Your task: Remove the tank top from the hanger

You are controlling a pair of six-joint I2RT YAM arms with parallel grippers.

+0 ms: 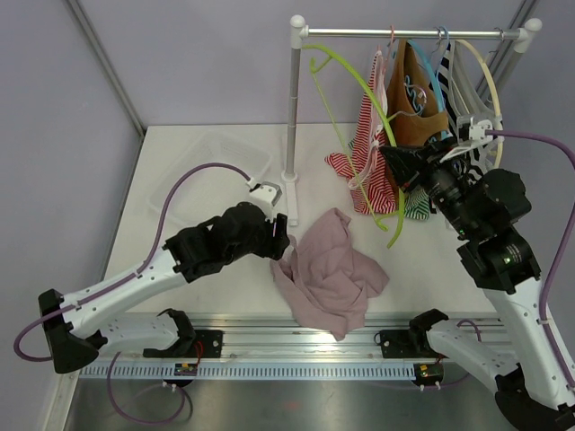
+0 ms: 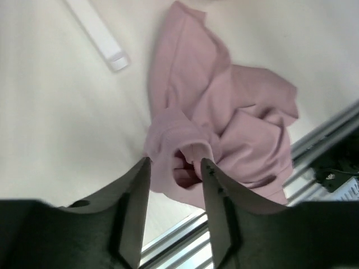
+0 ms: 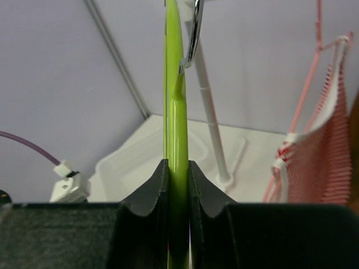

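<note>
The pink tank top (image 1: 337, 269) lies crumpled on the table, off any hanger; it also shows in the left wrist view (image 2: 224, 112). My left gripper (image 1: 283, 247) is open just over its left edge, with a fold of cloth below the gap between the fingertips (image 2: 175, 162). My right gripper (image 1: 395, 162) is shut on the bare lime-green hanger (image 1: 364, 85) and holds it in the air right of the rack pole. In the right wrist view the gripper (image 3: 178, 165) clamps the green hanger bar (image 3: 175, 84), and the metal hook (image 3: 192, 33) shows above.
A white clothes rack (image 1: 293, 117) stands at the back with several hangers, a red-striped garment (image 1: 368, 135) and a brown one (image 1: 415, 99). A clear plastic tray (image 1: 216, 166) lies at the back left. A metal rail (image 1: 296, 328) runs along the near table edge.
</note>
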